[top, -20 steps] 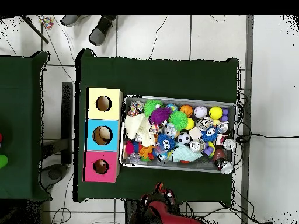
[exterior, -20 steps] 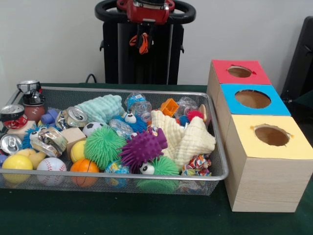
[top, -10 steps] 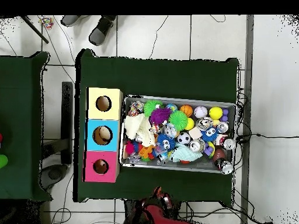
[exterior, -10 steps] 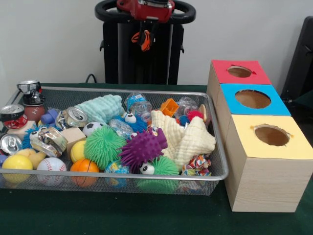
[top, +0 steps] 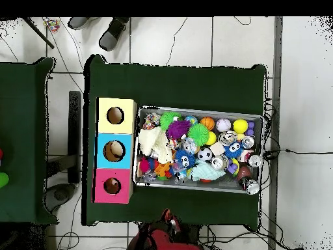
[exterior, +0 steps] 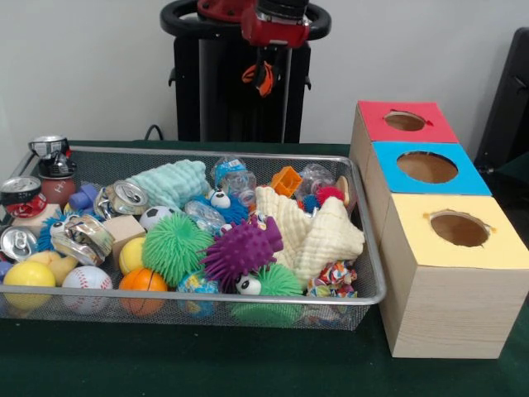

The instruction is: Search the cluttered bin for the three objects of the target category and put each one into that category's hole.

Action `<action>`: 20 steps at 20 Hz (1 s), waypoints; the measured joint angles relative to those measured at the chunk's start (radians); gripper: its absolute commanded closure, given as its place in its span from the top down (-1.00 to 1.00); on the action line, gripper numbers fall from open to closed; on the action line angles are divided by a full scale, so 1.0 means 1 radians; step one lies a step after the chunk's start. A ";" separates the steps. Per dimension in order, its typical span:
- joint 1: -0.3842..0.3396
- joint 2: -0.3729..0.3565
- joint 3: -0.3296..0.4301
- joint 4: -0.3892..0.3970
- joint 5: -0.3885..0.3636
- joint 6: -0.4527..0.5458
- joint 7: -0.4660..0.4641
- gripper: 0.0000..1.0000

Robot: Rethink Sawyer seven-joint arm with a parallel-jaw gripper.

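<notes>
Gripper hanging high behind the bin, well clear of it; opening impossible to judge, nothing visibly held. Below, packed clutter: purple spiky ball mid-bin, likely soft, light, squashy — best pinched across the body, not the spikes.

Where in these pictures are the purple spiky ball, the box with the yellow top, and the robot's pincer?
purple spiky ball (exterior: 241,251): front view, middle of its spiky body.
yellow-topped box (exterior: 421,244): front view, bare yellow top beside the hole.
pincer (exterior: 264,78): front view, its orange tips, hanging high behind the bin.
</notes>
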 measured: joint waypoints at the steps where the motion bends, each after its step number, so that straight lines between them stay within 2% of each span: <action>1: 0.005 0.012 0.003 0.003 0.006 -0.022 0.002 -1.00; 5: 0.037 0.067 0.013 0.022 0.052 -0.119 0.028 -1.00; 12: 0.076 0.105 0.015 0.052 0.106 -0.153 0.089 -1.00; 16: 0.072 0.096 0.017 0.069 0.109 -0.153 0.112 -1.00; 20: 0.078 0.048 0.017 0.113 0.117 -0.151 0.135 -1.00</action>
